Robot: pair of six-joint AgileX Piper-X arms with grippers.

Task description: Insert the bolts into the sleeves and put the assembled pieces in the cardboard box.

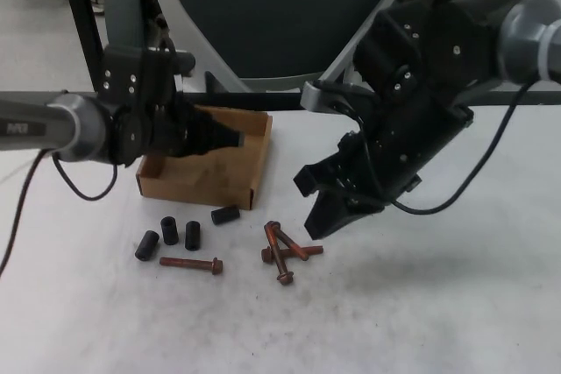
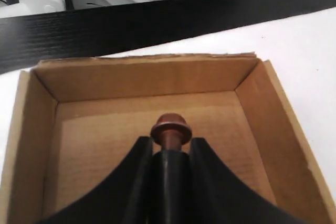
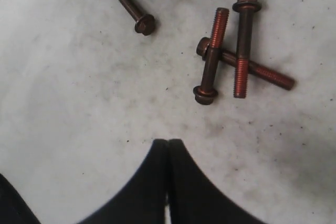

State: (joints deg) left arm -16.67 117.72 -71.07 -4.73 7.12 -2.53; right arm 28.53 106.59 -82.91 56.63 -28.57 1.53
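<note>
My left gripper is shut on an assembled piece, a black sleeve with a copper bolt head poking out of it. It hangs over the inside of the open cardboard box; in the high view this gripper sits above the box. My right gripper is shut and holds nothing, hovering above the bench near three crossed copper bolts. A single bolt lies farther off. Several loose black sleeves lie in front of the box.
Another bolt lies below the sleeves, and the crossed bolts sit just left of the right gripper. A black bar runs behind the box. The white bench spreads to the front and right.
</note>
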